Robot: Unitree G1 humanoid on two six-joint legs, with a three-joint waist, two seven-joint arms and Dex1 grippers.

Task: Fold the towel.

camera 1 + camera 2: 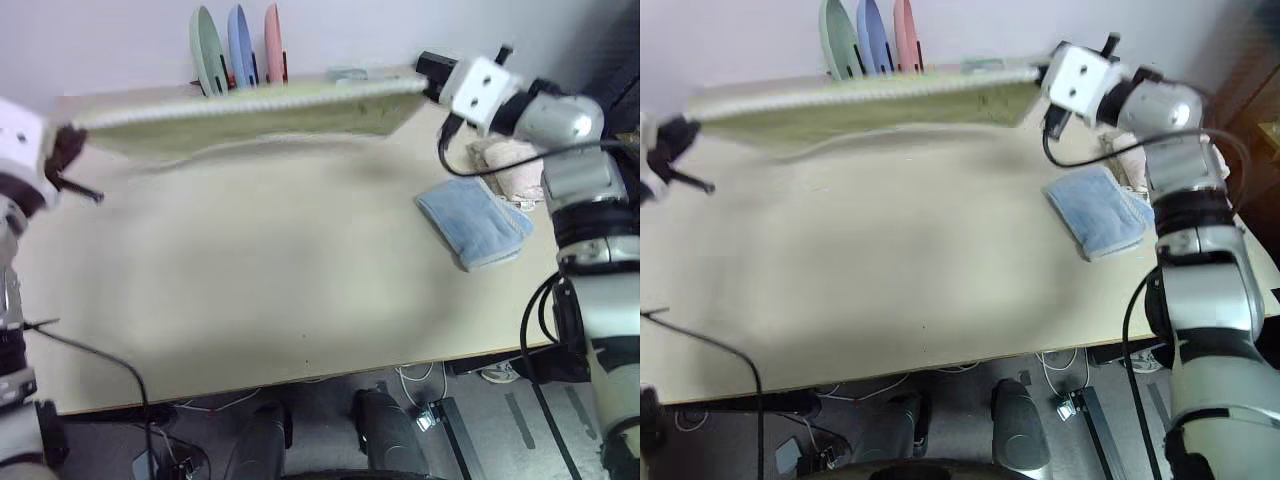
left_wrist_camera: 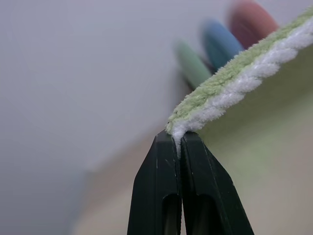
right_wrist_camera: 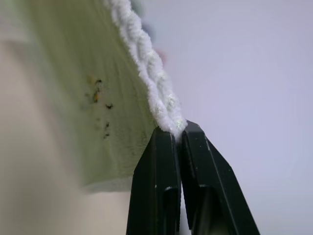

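Green towel (image 1: 250, 108) stretched taut above far worktop (image 1: 260, 290) edge. Left gripper (image 2: 180, 142) and right gripper (image 3: 178, 131) each pinched shut on white trim corner. You risk slip: thin bite, pulling apart could free corner, towel drops crooked.

Left gripper (image 2: 181, 139) pinches the light green towel (image 2: 230, 81) by its white-trimmed edge | fingers (image 2: 159, 191) pressed together | blurred green, blue and pink upright shapes (image 2: 220, 46) behind | pale wall beyond
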